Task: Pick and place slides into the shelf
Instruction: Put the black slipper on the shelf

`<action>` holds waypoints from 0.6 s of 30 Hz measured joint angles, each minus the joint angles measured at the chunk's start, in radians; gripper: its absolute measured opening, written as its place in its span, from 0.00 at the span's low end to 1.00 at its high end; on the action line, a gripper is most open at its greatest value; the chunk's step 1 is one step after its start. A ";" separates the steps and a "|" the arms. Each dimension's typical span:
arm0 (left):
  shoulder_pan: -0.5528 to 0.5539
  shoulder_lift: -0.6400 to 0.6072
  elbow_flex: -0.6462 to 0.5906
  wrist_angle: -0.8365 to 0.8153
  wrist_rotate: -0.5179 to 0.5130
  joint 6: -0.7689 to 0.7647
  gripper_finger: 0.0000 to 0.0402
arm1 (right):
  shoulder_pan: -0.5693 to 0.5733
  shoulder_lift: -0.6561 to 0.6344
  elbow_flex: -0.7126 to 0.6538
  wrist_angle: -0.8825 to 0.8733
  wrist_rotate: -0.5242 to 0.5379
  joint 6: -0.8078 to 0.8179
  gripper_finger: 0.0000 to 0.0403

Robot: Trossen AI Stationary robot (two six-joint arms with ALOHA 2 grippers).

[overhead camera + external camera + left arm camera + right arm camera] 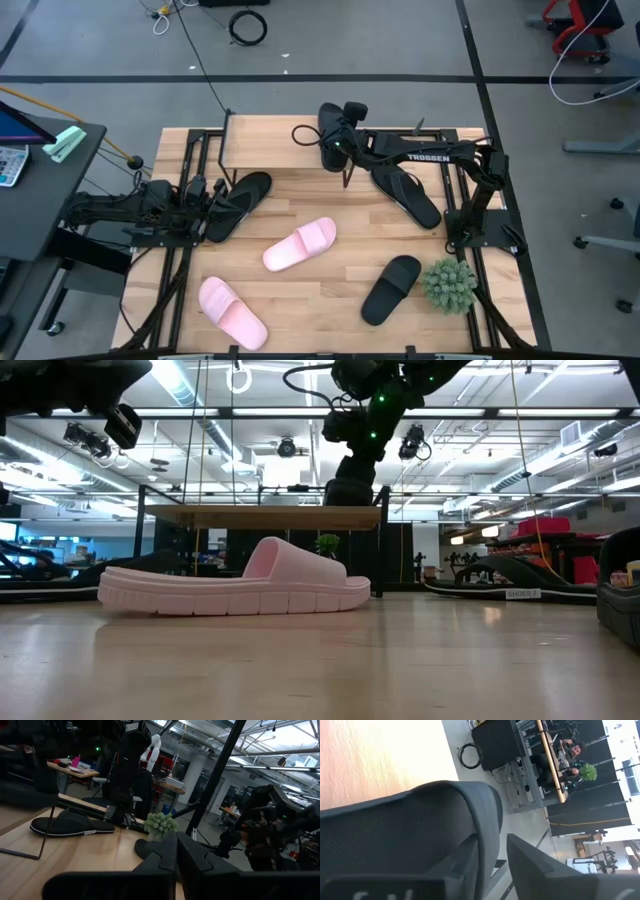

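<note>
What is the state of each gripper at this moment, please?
Left gripper: shut, holding nothing, beside a black flip-flop.
Right gripper: partly open around a black slide over the shelf.

Both arms are matte black, jointed and cable-draped, the right arm (440, 157) carrying white TROSSEN lettering and a small green light near its wrist.
</note>
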 joint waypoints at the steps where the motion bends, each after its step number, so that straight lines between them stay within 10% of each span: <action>1: 0.000 0.000 0.000 0.000 0.000 0.000 0.04 | 0.002 0.000 0.000 0.000 0.000 0.000 0.29; 18: 0.000 0.000 0.000 0.000 0.000 -0.010 0.03 | 0.073 0.000 0.090 -0.001 0.069 -0.003 0.34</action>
